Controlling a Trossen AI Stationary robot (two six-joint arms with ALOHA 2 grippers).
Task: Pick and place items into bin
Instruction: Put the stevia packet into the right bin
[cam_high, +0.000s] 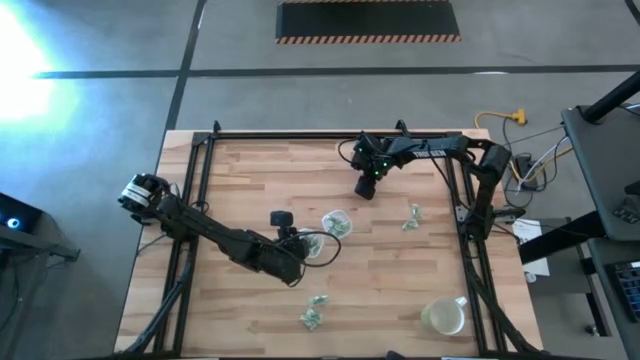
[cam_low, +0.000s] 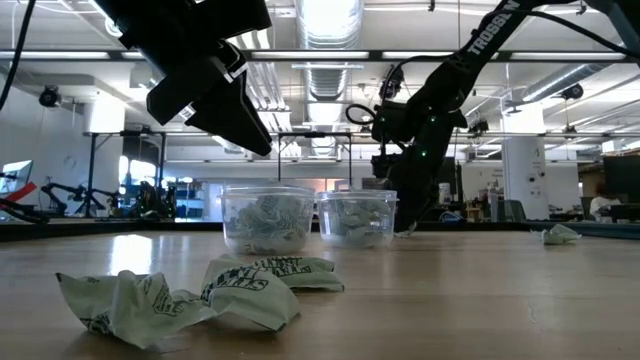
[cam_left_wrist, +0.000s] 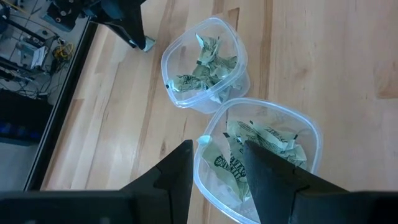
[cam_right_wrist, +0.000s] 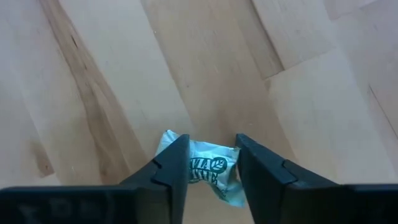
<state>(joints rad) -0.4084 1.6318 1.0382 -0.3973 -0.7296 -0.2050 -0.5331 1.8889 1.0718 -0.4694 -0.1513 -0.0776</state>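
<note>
Nearest the table's front lie loose wrappers (cam_high: 313, 318) and a mug (cam_high: 444, 317); mid-table the left gripper (cam_left_wrist: 217, 177) hangs over two tubs (cam_high: 327, 231) already holding wrappers, its fingers apart and gripping nothing. Farther back, the right gripper (cam_right_wrist: 211, 168) is down at the table with its fingers on either side of one wrapper (cam_right_wrist: 208, 171), though a firm clamp cannot be told. Good practice would be to finish closing squarely on the crumpled middle, lift straight, then carry it to a tub.
</note>
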